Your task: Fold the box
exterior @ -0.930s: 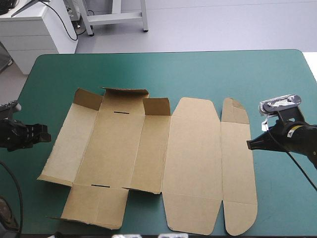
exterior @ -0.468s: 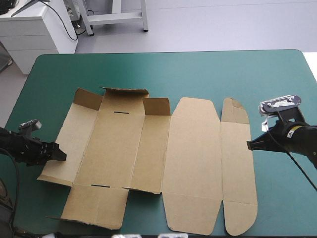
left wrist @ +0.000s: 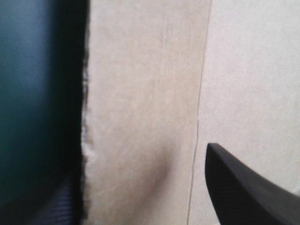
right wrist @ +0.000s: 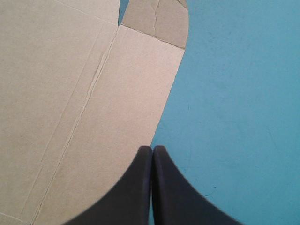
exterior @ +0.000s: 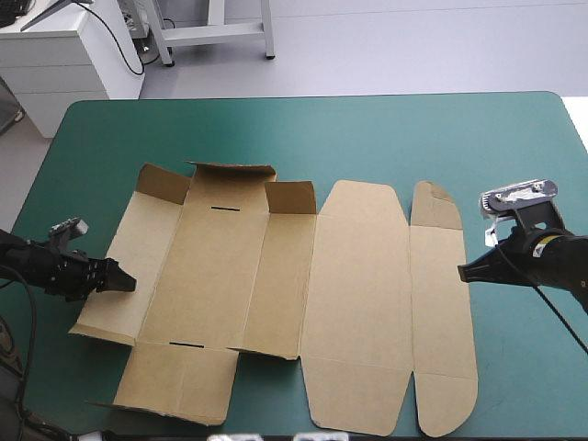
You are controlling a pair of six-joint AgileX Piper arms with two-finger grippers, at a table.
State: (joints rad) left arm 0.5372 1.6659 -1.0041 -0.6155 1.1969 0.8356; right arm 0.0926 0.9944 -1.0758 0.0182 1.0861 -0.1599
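Note:
The brown box (exterior: 276,294) lies as a cut sheet on the teal-green cover, mostly flat. Three short flaps stand up along its far side, and its left panel (exterior: 119,276) tilts up a little. My left gripper (exterior: 121,281) is at that panel's outer edge. In the left wrist view the left gripper (left wrist: 140,164) is open: one black finger (left wrist: 243,192) sits over the board (left wrist: 150,93), the other is dark and blurred at the board's edge. My right gripper (exterior: 465,269) is shut, its tip at the right edge of the narrow rightmost panel (right wrist: 84,108). The joined fingers (right wrist: 152,154) hold nothing.
The sheet's near flaps reach close to the table's near edge. Teal-green cover (exterior: 367,129) shows between the box and the far edge, and a strip of it (right wrist: 234,93) lies to the right of the box beside my right gripper.
My left gripper has moved right and toward the near side, from off the sheet to the box's left panel edge. The right gripper and the box stay almost unmoved.

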